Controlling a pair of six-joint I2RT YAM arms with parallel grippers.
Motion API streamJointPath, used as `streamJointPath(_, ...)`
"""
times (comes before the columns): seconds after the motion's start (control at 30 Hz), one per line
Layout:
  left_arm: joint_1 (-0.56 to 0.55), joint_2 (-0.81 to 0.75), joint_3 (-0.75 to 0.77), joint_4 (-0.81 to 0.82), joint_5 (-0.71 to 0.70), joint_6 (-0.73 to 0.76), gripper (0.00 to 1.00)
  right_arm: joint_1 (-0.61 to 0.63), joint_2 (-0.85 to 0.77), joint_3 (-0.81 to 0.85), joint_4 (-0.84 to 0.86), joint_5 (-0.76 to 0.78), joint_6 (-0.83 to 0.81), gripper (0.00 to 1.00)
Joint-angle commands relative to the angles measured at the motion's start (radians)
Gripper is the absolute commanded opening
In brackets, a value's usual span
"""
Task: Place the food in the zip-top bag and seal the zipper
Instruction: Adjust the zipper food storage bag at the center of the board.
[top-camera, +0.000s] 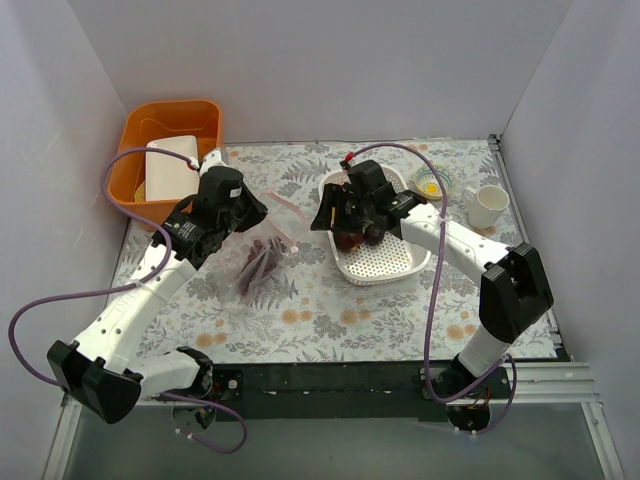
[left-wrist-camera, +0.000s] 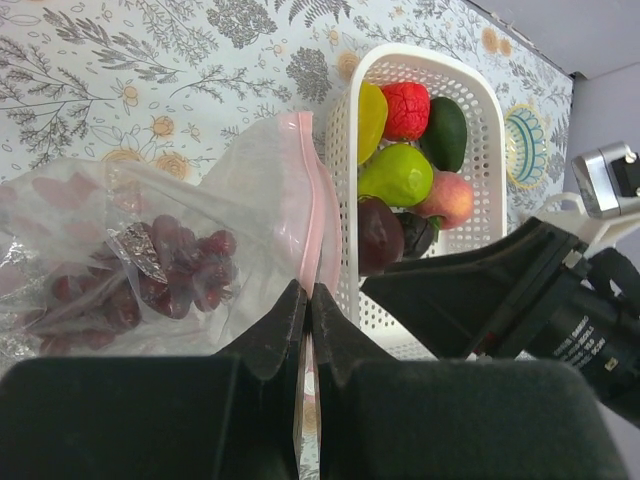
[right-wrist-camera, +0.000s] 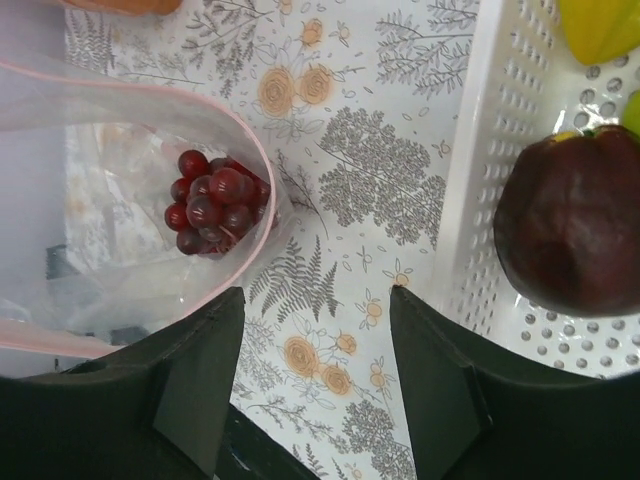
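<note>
**Bag mouth held ready for sealing**

The zip-top bag is gripped by its zipper. The left gripper is pressed together on the pink strip, so that the mouth is lifted and turned towards the white perforated basket. Dark red grapes are already seen inside the bag.

The right gripper is hung with its jaws apart and nothing between them. It is poised above the floral tabletop, between the bag's mouth and the basket wall.

The rest of the food lies in the basket: a yellow star fruit, a red round fruit, an avocado, a green pear-shaped fruit, a pink fruit and a dark purple fruit. The purple one lies nearest the open jaws but the bag's mouth is judged the likely next grip. Sealing can come next, since the grapes are bagged.
</note>
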Motion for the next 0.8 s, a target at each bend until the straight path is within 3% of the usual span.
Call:
streamJointPath(0.0,0.003,-0.043,-0.020,0.029,0.035,0.012,0.00,-0.029,0.018,0.040,0.130,-0.158,0.006,0.68)
streamJointPath(0.5,0.003,-0.052,-0.035,0.041,0.069,0.002,0.00,-0.043,0.201,0.150,0.084,-0.257,0.029,0.64)
streamJointPath(0.6,0.001,-0.052,-0.038,0.035,0.065,0.002,0.00,-0.043,0.203,0.156,0.101,-0.283,0.021,0.39)
streamJointPath(0.63,0.003,-0.052,-0.040,0.032,0.061,0.004,0.00,-0.043,0.193,0.156,0.113,-0.296,0.021,0.11)
streamJointPath(0.67,0.003,-0.055,-0.038,0.030,0.055,0.004,0.00,-0.043,0.189,0.162,0.121,-0.307,0.019,0.02)
streamJointPath(0.77,0.003,-0.058,-0.025,0.016,0.028,0.016,0.00,-0.040,0.155,0.187,0.122,-0.327,0.004,0.01)
